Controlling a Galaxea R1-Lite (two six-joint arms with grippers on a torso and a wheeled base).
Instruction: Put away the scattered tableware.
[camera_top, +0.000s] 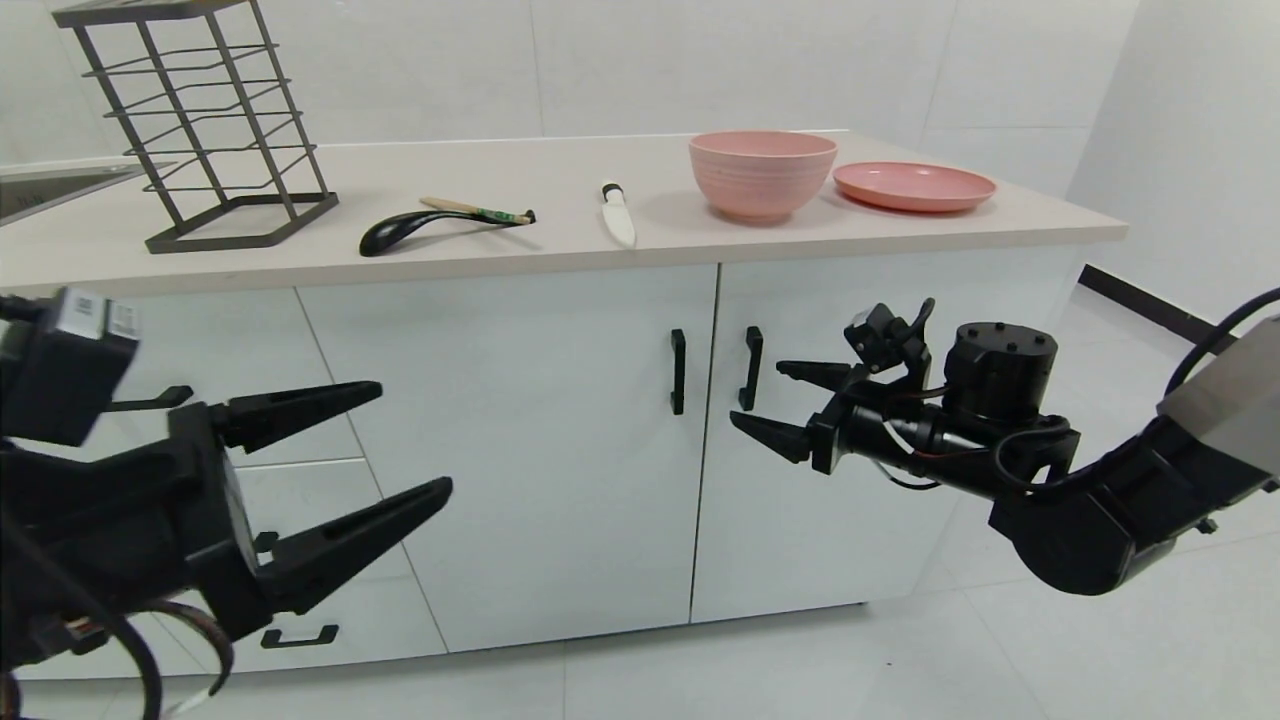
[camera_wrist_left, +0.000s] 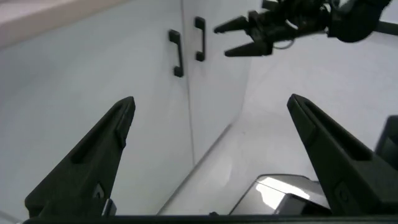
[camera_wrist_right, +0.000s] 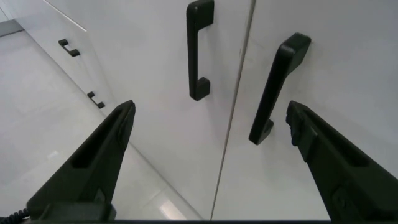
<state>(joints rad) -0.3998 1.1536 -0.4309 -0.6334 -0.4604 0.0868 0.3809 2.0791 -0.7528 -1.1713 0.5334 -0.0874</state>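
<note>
Nothing put away yet, I judge: my left end effector (camera_top: 415, 437) and right end effector (camera_top: 757, 393) gape wide and empty, with the round pink bowl (camera_top: 762, 172), flat pink plate (camera_top: 914, 186), black curved spoon (camera_top: 400, 228), wooden chopsticks (camera_top: 478, 211) and white-bladed knife (camera_top: 618, 216) lying above them on the pale surface (camera_top: 560, 175).

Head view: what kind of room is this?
Probably a kitchen: a counter over white cabinets, a sink at its end, and a bowl and plate on top.
</note>
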